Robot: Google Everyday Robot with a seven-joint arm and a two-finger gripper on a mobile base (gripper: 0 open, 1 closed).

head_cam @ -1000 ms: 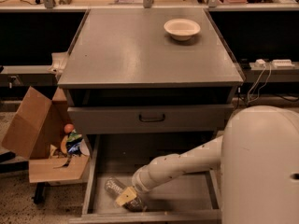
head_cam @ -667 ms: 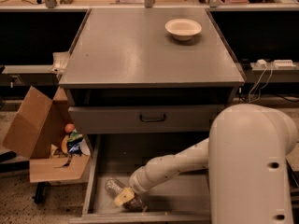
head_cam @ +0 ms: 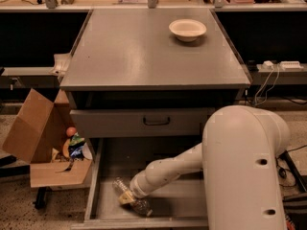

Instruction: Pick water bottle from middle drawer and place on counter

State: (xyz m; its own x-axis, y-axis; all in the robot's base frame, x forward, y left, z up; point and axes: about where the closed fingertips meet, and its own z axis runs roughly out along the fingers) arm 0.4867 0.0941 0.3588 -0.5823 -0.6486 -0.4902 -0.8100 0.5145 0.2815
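Since the arm's bulky white housing (head_cam: pixel 244 171) fills the near right corner, we lose the right part of the middle drawer (head_cam: pixel 175 198) behind it. From that housing the forearm reaches down and left to the gripper (head_cam: pixel 126 196), which sits low over the drawer floor, right on the water bottle (head_cam: pixel 141 207). The bottle lies on its side near the drawer's front left. The claw seems to touch it, but we cannot tell whether or not it is clenched on the bottle. Left of the drawer, a cardboard box (head_cam: pixel 41 138) of scraps stands open on the floor. Above is a closed drawer front (head_cam: pixel 156 121), then the counter (head_cam: pixel 144 47) with a pale bowl (head_cam: pixel 187 29) toward its far right. Compared with a second ago, the housing has swung further left, while gripper and bottle sit about where they were.
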